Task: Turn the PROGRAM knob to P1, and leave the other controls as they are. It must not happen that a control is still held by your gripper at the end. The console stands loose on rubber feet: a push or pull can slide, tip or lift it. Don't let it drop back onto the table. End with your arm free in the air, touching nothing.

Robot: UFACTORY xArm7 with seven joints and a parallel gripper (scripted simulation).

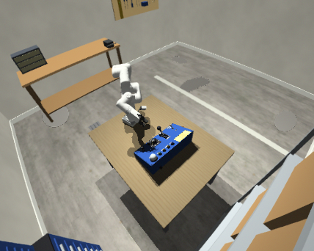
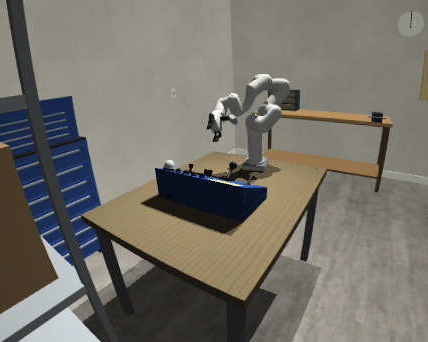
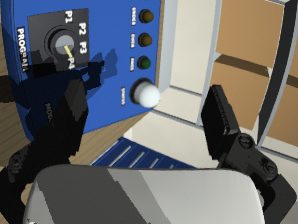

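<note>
Matt blue console (image 1: pixel 165 148), wood-grain table (image 1: pixel 195 172), glossy white arm (image 1: pixel 126 92)

P1, P2, P3 ring the PROGRAM knob (image 3: pixel 64 46) on the console (image 3: pixel 113 43).

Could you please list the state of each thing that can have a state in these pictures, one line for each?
gripper: open, holding nothing, in the air above the console, touching no control.
PROGRAM knob: not gripped; its yellow pointer aims toward the P4 mark, exact setting unclear.
console: flat on the table, upright.
joystick lever: standing up, untouched.
white ball knob: untouched.
row of round buttons: untouched; pressed or not cannot be told.
</note>
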